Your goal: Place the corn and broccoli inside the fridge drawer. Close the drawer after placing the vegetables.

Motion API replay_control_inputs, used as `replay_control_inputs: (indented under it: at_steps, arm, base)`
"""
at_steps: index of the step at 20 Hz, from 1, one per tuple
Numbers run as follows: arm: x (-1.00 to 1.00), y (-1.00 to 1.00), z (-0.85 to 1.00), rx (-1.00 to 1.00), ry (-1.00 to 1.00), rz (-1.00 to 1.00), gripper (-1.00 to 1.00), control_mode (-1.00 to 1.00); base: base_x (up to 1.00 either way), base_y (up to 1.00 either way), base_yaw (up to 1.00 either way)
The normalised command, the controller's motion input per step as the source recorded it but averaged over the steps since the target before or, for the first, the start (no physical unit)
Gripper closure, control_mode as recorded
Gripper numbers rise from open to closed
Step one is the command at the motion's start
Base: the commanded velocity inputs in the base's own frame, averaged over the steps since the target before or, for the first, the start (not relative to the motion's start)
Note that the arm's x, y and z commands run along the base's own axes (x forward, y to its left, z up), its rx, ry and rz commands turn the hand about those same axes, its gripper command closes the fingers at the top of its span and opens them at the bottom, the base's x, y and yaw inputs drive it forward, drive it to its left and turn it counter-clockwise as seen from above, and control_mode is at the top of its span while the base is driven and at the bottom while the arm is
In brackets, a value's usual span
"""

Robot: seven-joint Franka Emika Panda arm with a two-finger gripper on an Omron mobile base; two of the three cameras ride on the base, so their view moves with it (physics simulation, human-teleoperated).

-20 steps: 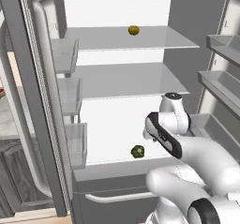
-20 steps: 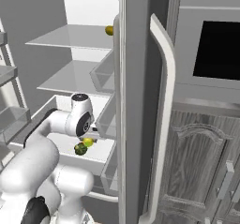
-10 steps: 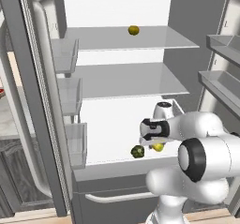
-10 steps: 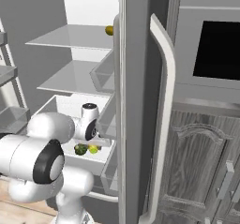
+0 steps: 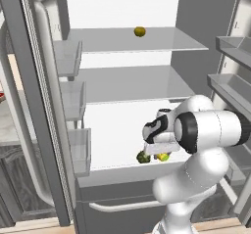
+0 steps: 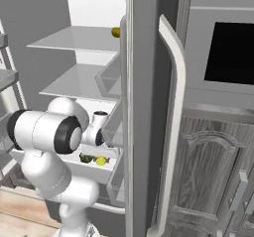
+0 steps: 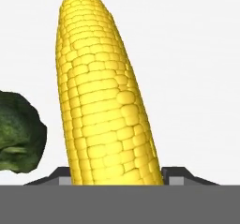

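The knobbly, tapering yellow corn (image 7: 101,96) is lying between the gripper's (image 7: 116,174) dark fingertips, jaws closed around its base. The bumpy dark-green broccoli (image 7: 18,131) is sitting just beside it at nine o'clock, both inside the smooth, pale fridge drawer (image 5: 115,172)

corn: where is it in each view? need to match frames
Left base view: corn low centre-right, in the fridge drawer, just under the arm.
Right base view: corn lower left, right of the arm.
Hand view: corn centre, running bottom to top.
Shared landmark: broccoli, just left of it in each.
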Motion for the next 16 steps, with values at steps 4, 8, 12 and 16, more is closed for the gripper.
replay_control_inputs:
  at_steps: [4,8,12,16]
  arm:
    - [-0.26,0.0,0.34,0.0,-0.03,0.0,-1.0,-1.0]
    - [-0.66,0.0,0.85,0.0,-0.23,0.0,-1.0,-1.0]
    - [-0.9,0.19,0.77,0.0,-0.2,0.0,-1.0,-1.0]
    - [-0.74,0.7,0.59,0.0,-0.1,0.0,-1.0,-1.0]
  base:
    - [0.0,0.0,0.0]
    - [0.0,0.0,0.0]
    - [0.0,0.0,0.0]
    - [0.0,0.0,0.0]
